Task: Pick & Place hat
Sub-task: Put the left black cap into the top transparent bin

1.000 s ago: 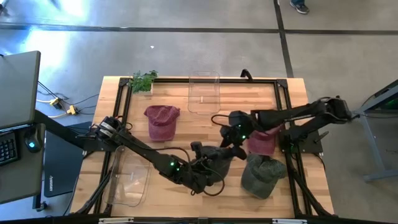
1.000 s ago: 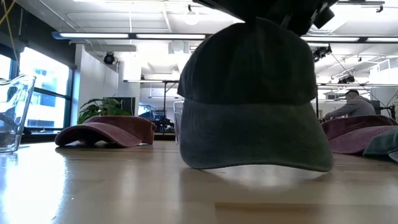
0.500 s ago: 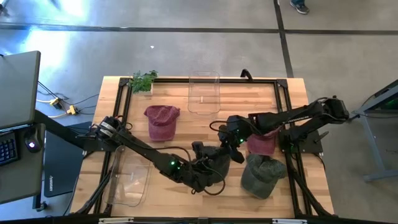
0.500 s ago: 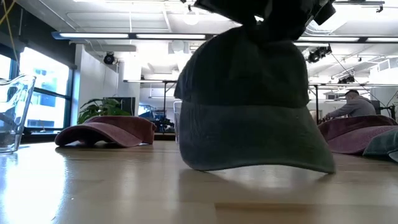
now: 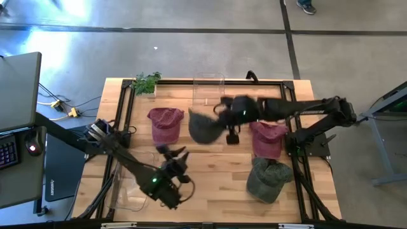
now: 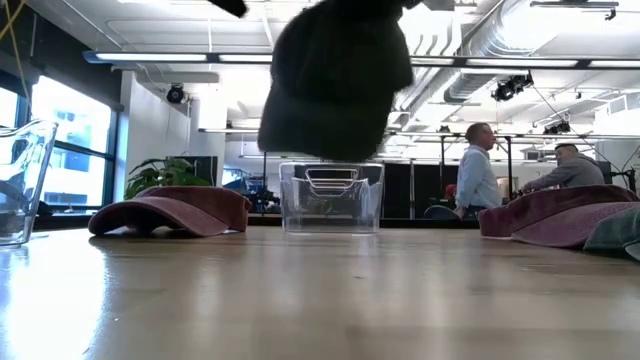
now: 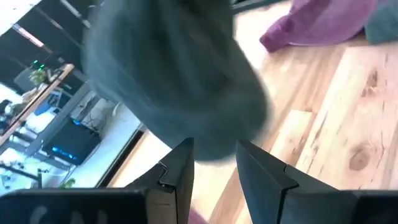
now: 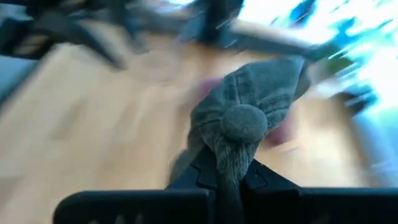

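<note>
Hat, dark green (image 5: 205, 127): your right hand (image 5: 224, 125) pinches its crown fabric, as your right wrist view shows with the top button (image 8: 244, 122) just above the pressed fingers; the low view alone shows it hanging clear above the tabletop (image 6: 320, 300), before the clear bin (image 6: 331, 197). Left hand (image 5: 172, 154): fingers spread, empty, over bare wood near the front. Open board lies between the maroon caps (image 5: 165, 124) (image 5: 268, 138); another green cap (image 5: 267, 179) sits near the right front edge.

1. Grey hat (image 6: 335, 85): top cut off by frame edge in low view; motion-blurred in left wrist view.
2. Right hand (image 8: 227, 171): fingertips hidden by hat fabric.
3. Table (image 8: 74, 143): blurred in right wrist view.
</note>
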You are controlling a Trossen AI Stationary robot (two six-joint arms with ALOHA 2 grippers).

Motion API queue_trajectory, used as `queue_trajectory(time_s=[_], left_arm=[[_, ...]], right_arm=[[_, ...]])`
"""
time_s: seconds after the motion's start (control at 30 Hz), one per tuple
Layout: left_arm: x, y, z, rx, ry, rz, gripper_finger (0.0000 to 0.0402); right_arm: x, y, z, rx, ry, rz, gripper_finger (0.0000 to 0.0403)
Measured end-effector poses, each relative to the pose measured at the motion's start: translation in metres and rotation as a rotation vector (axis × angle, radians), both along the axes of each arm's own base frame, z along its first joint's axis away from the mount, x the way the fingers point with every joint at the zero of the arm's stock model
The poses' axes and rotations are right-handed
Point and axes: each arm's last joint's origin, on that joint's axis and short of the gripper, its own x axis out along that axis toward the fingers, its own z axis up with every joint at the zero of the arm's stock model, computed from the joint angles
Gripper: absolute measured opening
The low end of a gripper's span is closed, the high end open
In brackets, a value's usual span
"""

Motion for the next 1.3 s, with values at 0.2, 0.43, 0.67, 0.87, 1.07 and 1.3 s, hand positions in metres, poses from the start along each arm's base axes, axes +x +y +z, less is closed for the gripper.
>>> queue_trajectory(time_s=[0.2, 0.43, 0.67, 0.87, 1.07, 1.3], left_arm=[[-0.017, 0.004, -0.002, 0.008, -0.038, 0.054, 0.0114], [-0.037, 0.016, -0.006, 0.039, -0.036, 0.044, 0.0114], [-0.049, 0.027, -0.024, 0.037, -0.051, 0.076, 0.0114], [-0.050, 0.028, -0.026, 0.042, -0.046, 0.077, 0.0114], [-0.050, 0.028, -0.025, 0.045, -0.049, 0.074, 0.0114], [-0.050, 0.028, -0.025, 0.045, -0.049, 0.073, 0.0114]], right_arm=[[-0.004, -0.061, 0.041, -0.304, -0.088, -0.085, 0.0003], [-0.001, -0.139, 0.019, -0.395, -0.049, -0.082, 0.0003], [0.021, -0.181, -0.036, -0.396, 0.080, -0.012, 0.0003], [0.031, -0.202, -0.076, -0.471, 0.215, 0.006, 0.0005], [0.031, -0.210, -0.080, -0.605, 0.257, 0.040, 0.0002], [0.033, -0.219, -0.072, -0.739, 0.192, 0.029, 0.0035]])
